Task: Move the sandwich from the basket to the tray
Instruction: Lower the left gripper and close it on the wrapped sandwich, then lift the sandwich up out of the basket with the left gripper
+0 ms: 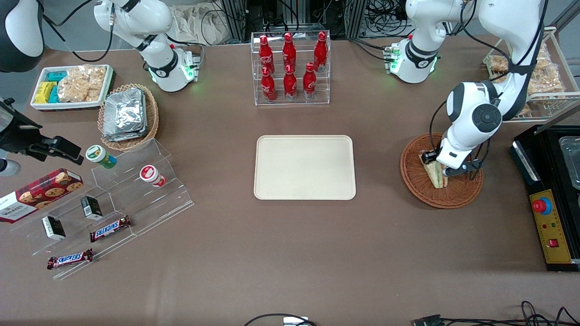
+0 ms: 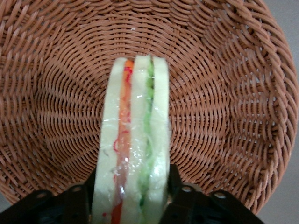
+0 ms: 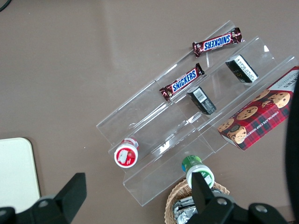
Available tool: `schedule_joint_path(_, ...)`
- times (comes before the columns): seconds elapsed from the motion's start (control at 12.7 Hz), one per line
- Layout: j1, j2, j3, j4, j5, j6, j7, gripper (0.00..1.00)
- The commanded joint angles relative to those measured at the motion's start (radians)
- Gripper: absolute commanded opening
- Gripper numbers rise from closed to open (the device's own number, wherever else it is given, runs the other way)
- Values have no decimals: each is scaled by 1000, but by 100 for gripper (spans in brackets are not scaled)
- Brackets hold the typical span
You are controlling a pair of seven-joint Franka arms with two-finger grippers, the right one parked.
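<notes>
The wrapped sandwich (image 1: 436, 175) (image 2: 133, 140), pale bread with an orange-red layer and a green layer, stands on edge in the reddish-brown wicker basket (image 1: 457, 194) (image 2: 233, 84). My left gripper (image 1: 438, 168) (image 2: 131, 196) is down in the basket, shut on the sandwich, one black finger pressed against each bread face. The cream-beige tray (image 1: 304, 167) lies flat at the table's middle, toward the parked arm from the basket, with nothing on it.
A clear rack of red bottles (image 1: 290, 68) stands farther from the front camera than the tray. A black control box (image 1: 550, 226) sits beside the basket at the working arm's end. A wire rack of snack bags (image 1: 534, 77) stands near the arm's base.
</notes>
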Motion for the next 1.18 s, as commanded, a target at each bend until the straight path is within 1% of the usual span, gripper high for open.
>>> schedule_joint_path(0.0, 1, -19, 0, 6, 22, -15, -2, 0)
schedule_joint_path(0.16, -2, -91, -3, 19, 20, -120, -2, 0)
schedule_joint_path(0.31, -8, -207, -9, 58, 19, -273, -1, 0)
schedule_joint_path(0.39, -9, -255, -11, 106, 19, -365, 1, 0)
schedule_joint_path(0.47, -11, -286, -23, 185, 16, -488, 3, 0)
schedule_joint_path(0.63, -15, -279, -80, 438, 2, -762, 10, 0)
schedule_joint_path(0.71, -17, -260, -101, 554, -1, -865, 31, 0)
schedule_joint_path(0.79, -17, -242, -124, 641, -4, -929, 54, 0)
schedule_joint_path(0.94, -17, -228, -144, 730, -53, -975, 93, 0)
schedule_joint_path(1.1, -17, -225, -155, 766, -101, -1018, 88, 0)
